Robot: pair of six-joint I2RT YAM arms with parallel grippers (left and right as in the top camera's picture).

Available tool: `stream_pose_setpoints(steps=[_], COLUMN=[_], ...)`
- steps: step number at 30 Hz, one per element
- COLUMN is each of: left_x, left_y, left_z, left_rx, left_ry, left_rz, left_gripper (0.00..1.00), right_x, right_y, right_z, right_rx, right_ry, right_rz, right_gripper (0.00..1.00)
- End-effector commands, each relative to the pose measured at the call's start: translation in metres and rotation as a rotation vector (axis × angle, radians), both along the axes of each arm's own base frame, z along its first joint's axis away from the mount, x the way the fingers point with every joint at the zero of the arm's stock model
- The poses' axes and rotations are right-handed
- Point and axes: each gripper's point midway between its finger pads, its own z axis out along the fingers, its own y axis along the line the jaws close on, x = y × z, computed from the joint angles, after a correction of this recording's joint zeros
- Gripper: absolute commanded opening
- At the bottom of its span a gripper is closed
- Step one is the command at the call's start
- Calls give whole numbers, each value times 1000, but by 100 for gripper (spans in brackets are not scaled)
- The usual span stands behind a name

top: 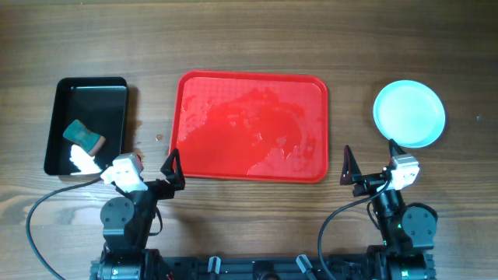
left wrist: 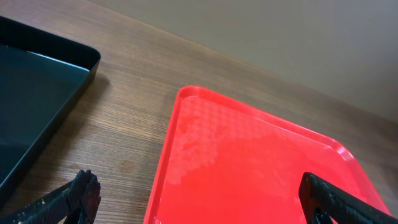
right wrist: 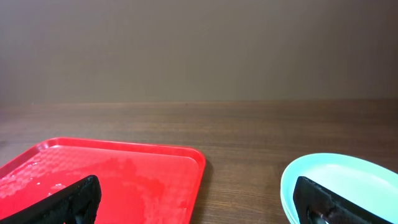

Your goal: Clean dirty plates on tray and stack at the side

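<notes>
- Overhead view first: the large red plastic rectangular tray (top: 250, 85) sits ahead of both arms on the brown wooden table (top: 249, 35). Its floor is wet and shiny, and there is not a plate on it.
- The round, shallow mint-blue plates (top: 409, 113) lie off the tray, on bare wood just ahead of the right gripper (top: 371, 158) and towards its outer side. From above they read as one disc, so I cannot count the pile.
- Right gripper: jaws spread wide and holding nothing. The outer finger reaches to the plates' near rim, and the inner one points at the tray's near right corner.
- Left gripper (top: 152, 165): jaws also wide apart and empty. The tray's near left corner is right beside its inner finger.
- Off the left gripper's outer side is the glossy black rectangular tray (top: 93, 80), with a teal sponge (top: 83, 136) lying inside it.
- The relation that matters: the plates sit on the right arm's side, well away from the left arm with the whole tray between. Any further touch on them looks like the right arm's job.
- Being round, the plates have no long axis, so the jaws could take the rim from any side. The tray's long side runs crosswise, from one gripper towards the other.
- My call: with the tray bare and the plates at the side, the job looks done or very nearly so.
</notes>
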Motion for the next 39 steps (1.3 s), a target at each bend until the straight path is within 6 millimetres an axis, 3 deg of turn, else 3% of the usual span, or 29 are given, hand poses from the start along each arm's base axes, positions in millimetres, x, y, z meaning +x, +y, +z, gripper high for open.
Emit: stream_pose_setpoints(steps=[1, 6, 16, 39], left_x=[0, -1, -6, 1], left_y=[-3, -3, -2, -1], left_z=[-2, 2, 32, 42], left_rx=[16, 16, 18, 22], left_ry=[-6, -27, -159, -278], left_rz=[-22, -22, -15, -8], left_gripper=[100, 100, 100, 100], right_x=[1, 1, 1, 1], right_y=[-4, -4, -4, -4], right_z=[-3, -3, -3, -3], right_rx=[-14, -15, -15, -15], right_ry=[-8, -8, -8, -8], right_rz=[-22, -22, -22, -22], right_gripper=[100, 100, 100, 100])
